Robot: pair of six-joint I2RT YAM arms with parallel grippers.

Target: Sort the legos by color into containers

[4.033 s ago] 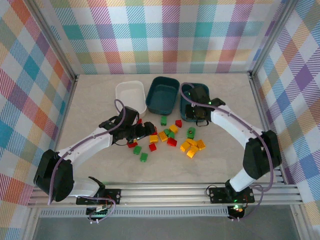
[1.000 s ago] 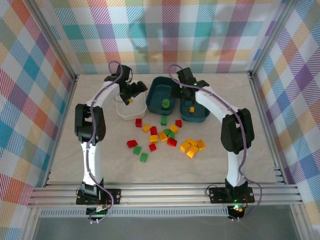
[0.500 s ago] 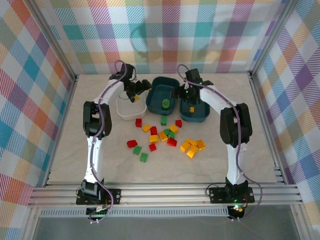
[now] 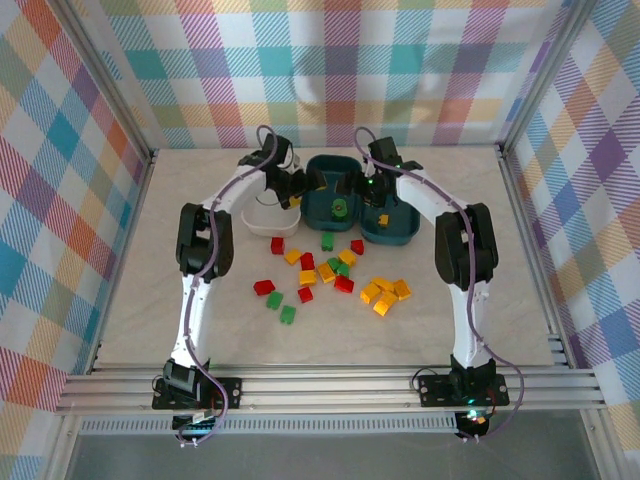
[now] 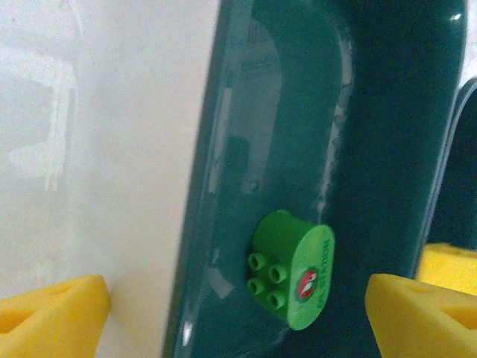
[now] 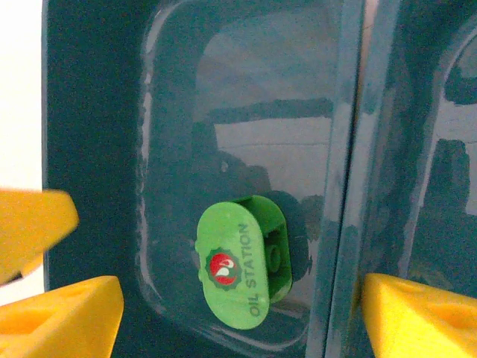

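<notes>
Evidently my left and right jaws hung open and empty above the middle teal tub, where one green lego lay sorted, other legos loose on the worktop.

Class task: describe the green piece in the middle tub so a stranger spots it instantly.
At the table's far end three tubs stand in a row; take the dark teal middle tub. On its floor lies a rounded green piece; unlike the loose bricks nearby, its oval face reads OIL STATION.

Robot lab test cell, plaid fabric walls, aluminium frame, beige tabletop
</notes>
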